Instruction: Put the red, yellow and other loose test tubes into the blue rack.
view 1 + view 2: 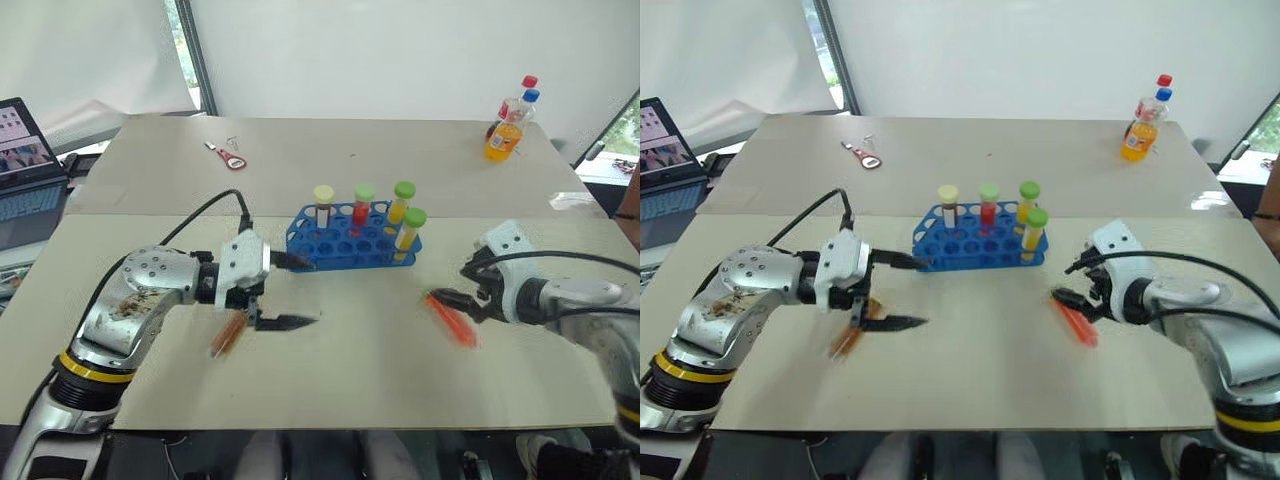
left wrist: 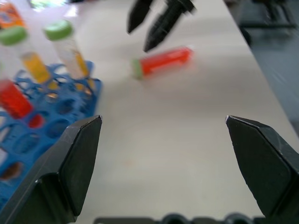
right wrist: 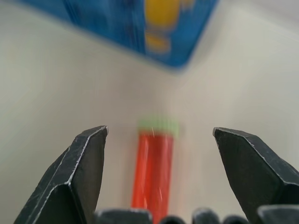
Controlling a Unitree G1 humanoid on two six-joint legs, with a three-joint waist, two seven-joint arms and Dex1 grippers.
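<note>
The blue rack point(image 1: 340, 240) stands mid-table with several capped tubes upright in it, among them a red-filled one point(image 1: 361, 205) and a yellow-filled one point(image 1: 400, 203). A red tube point(image 1: 450, 318) with a green cap lies on the table to the rack's right. My right gripper point(image 1: 452, 283) is open just over it, and the red tube point(image 3: 153, 168) lies between its spread fingers, untouched. An orange tube point(image 1: 228, 333) lies on the table left of the rack. My left gripper point(image 1: 300, 291) is open beside it, pointing right across the bare table in front of the rack, with nothing held.
An orange drink bottle point(image 1: 505, 135) and a second bottle stand at the far right corner of the table. A red-handled tool point(image 1: 228, 156) lies at the far left. A laptop point(image 1: 25, 160) sits beyond the table's left edge.
</note>
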